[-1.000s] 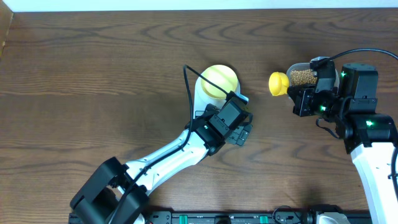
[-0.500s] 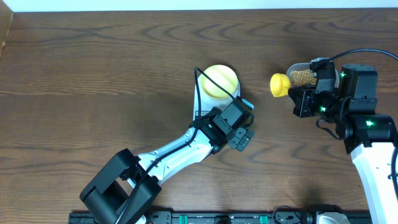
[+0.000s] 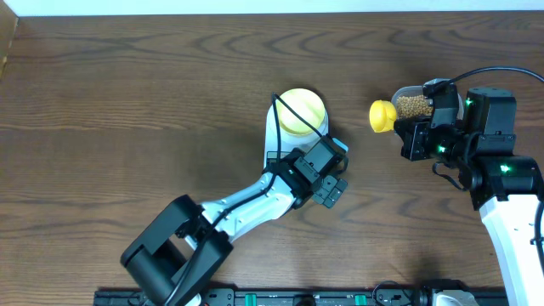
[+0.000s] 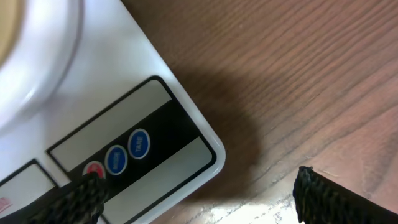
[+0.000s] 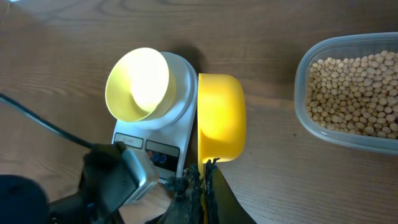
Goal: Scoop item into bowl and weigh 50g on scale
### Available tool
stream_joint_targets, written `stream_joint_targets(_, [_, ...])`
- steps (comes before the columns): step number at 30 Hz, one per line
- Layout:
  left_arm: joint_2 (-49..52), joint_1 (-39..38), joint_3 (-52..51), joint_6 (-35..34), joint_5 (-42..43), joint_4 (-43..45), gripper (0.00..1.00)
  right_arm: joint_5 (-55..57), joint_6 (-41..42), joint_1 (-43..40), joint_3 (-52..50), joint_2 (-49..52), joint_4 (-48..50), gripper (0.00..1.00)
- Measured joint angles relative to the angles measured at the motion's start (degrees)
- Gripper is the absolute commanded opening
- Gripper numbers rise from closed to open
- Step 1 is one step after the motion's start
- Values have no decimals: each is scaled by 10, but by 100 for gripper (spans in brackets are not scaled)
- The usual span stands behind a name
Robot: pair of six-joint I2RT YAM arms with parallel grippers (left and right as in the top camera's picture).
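At the table's right side, the beans lie as a loose heap in the clear tub, well apart from the scale. The bowl sits on the scale's platform and looks empty.

Handling (judgement): the grains are hard, smooth and light. They roll freely and will not take a pinch, so they have to be moved by the scoop. Any tilt in transit would spill them across the table. The yellow scoop is rigid and light, and its handle is the place to hold it.

The right gripper is closed on the scoop's handle and holds the cup on edge between tub and scale. I cannot tell whether anything is in the cup.

The left gripper is spread wide over the scale's front corner. One fingertip is at the red button, but contact is not resolvable.

Versus one second back: the left wrist has slid slightly toward the front of the scale, and the arm's elbow has swung toward centre. The right arm, scoop, tub, bowl and scale are unchanged.
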Motion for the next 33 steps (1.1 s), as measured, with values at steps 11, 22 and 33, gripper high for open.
stream_joint_targets(11, [3,0,0,7,0,5,98,0,0,0,0,0,0,1])
stream_joint_targets(22, [20,0,0,28,-9,32,98,0,0,0,0,0,-2,1])
stream_joint_targets(33, [21,0,0,28,-22,26,98,0,0,0,0,0,-2,1])
